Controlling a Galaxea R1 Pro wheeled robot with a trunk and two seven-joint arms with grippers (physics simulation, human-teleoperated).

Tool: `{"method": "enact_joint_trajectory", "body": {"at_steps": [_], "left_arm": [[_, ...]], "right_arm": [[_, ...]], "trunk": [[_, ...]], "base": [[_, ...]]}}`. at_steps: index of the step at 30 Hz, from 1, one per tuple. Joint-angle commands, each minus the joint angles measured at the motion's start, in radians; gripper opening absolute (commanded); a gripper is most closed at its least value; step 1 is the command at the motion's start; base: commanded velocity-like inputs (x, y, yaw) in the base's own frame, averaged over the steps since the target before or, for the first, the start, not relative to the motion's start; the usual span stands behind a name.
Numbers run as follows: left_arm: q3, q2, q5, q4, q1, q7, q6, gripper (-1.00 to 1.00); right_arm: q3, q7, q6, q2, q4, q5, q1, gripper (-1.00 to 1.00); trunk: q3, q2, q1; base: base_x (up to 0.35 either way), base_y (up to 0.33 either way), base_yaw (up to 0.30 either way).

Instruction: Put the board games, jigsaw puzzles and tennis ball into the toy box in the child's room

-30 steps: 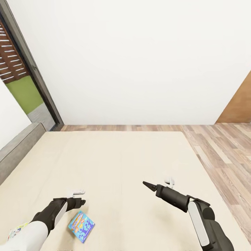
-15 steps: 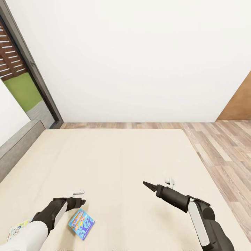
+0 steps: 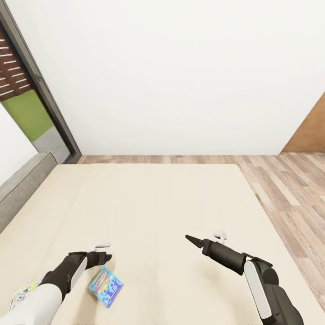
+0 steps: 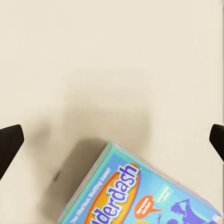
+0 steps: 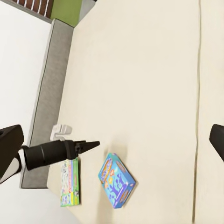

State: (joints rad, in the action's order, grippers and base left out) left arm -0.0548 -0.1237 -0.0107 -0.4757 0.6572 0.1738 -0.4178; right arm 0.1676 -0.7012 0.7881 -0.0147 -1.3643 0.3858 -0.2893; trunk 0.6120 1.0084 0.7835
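bed [image 3: 149, 203]: matt cream cloth, smooth, one faint seam
light-blue board game [image 3: 105, 286]: printed card, slight sheen
second board game [image 3: 20, 293]: pale printed card
floor [image 3: 289, 189]: wood planks, matt grain
wall [image 3: 171, 76]: plain white, matt
left gripper [image 3: 104, 257]: dark matt plastic
right gripper [image 3: 192, 239]: dark matt plastic
door [image 3: 309, 131]: brown wood

In my left wrist view the light-blue board game [image 4: 140, 191] runs off the bottom edge, its title reading only "lderdash". At the lower left of the head view, my left arm hides most of the green-edged board game [image 3: 22, 292]. My left gripper's [image 3: 104, 257] finger spread there is too small to judge.
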Motion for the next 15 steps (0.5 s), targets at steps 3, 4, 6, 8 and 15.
{"method": "enact_joint_trajectory", "body": {"at_steps": [3,4,6,8,15], "left_arm": [[-0.006,-0.001,-0.001,-0.018,0.000,0.010,-0.017,1.00],[-0.006,-0.001,-0.001,-0.020,0.000,0.011,-0.018,1.00],[-0.006,-0.002,-0.001,-0.024,0.000,0.013,-0.020,1.00],[-0.006,-0.003,-0.001,-0.026,0.000,0.014,-0.021,1.00],[-0.007,-0.001,-0.002,-0.029,0.000,0.015,-0.021,1.00]], "right_arm": [[0.004,-0.004,0.005,-0.001,0.000,-0.001,-0.001,1.00],[0.005,-0.004,0.005,-0.001,0.000,-0.001,-0.001,1.00],[0.005,-0.003,0.005,-0.001,0.000,-0.001,-0.001,1.00],[0.005,-0.003,0.005,-0.001,0.001,-0.002,-0.001,1.00],[0.005,-0.005,0.006,-0.001,-0.004,0.001,-0.001,1.00]], "trunk": [[0.006,0.001,0.000],[0.007,0.001,0.000],[0.011,0.001,0.000],[0.014,0.001,0.000],[0.025,0.001,0.000]], "base": [[0.000,0.000,0.000],[0.000,0.000,0.000],[0.000,0.000,0.000],[0.000,0.000,0.000],[0.000,0.000,0.000]]}}
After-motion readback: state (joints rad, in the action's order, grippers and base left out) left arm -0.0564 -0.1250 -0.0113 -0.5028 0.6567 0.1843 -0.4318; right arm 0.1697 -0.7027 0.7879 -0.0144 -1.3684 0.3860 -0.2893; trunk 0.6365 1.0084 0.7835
